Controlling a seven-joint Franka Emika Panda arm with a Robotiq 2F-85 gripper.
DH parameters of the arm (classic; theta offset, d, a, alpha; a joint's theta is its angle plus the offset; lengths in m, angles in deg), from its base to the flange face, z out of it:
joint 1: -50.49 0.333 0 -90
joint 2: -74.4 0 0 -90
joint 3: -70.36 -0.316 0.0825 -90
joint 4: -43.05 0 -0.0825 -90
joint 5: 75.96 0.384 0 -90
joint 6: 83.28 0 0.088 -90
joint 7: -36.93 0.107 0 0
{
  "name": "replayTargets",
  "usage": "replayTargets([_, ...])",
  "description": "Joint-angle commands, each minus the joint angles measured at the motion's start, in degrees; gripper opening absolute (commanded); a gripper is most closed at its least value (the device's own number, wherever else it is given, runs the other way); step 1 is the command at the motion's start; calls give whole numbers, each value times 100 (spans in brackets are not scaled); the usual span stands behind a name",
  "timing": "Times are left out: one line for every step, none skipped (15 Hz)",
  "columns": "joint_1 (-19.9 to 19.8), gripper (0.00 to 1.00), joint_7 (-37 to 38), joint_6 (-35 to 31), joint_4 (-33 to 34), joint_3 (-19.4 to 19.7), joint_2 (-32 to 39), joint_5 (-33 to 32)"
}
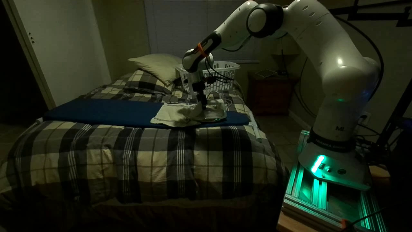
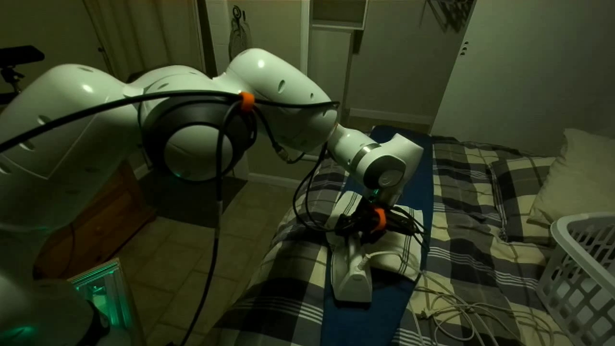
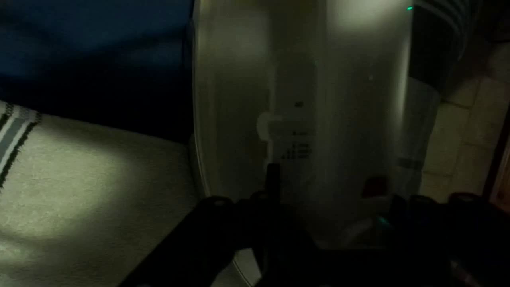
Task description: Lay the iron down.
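Where the bed [image 1: 135, 164] spreads widest: plaid-covered, it carries the whole working area.
Arm [image 1: 325, 35]: 1 only, white, so nearer by default; it reaches across from beside the bed, its far end bent down over the work.
Ironing board [image 1: 106, 111]: long, blue and padded, lying across the bed.
Laundry basket [image 2: 584, 254]: white lattice, apart from the work.
Cloth [image 1: 172, 116]: white, somewhat rumpled, spread on the board, dark stripes near an edge.
Iron [image 2: 353, 281]: on the board, directly beneath the gripper [image 3: 336, 183], apparently sole down. Its long axis runs roughly along the board's length; the heel sits over blue, past the cloth's edge, and the front end, partly hidden, reaches over the cloth.
Gripper: aimed downward, 2 fingers [image 3: 273, 179] standing partway apart, pale iron visible in the gap. Too dark to tell whether they press on the handle [image 2: 353, 247] or stand free of it.
Handle: its rear part rises right up to the gripper in an exterior view. I judge the laying down at or near its end; the coming move likely turns on spreading the fingers evenly and rising straight up, since sideways drift could tip the iron or drag the cloth.
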Motion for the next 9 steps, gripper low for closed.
replayTargets([-2, 15, -416, 239, -323, -72, -202, 56])
replayTargets([-3, 15, -511, 282, -375, -73, -249, 61])
replayTargets([7, 15, -575, 314, -428, -63, -299, 53])
replayTargets([22, 15, -615, 322, -474, -46, -337, 37])
replayTargets([51, 15, -594, 275, -510, 1, -357, -3])
replayTargets([70, 15, -530, 183, -542, 58, -391, -48])
replayTargets([68, 15, -506, 164, -575, 80, -433, -54])
replayTargets([78, 15, -460, 65, -629, 130, -503, -104])
replayTargets([68, 15, -436, 27, -695, 147, -588, -96])
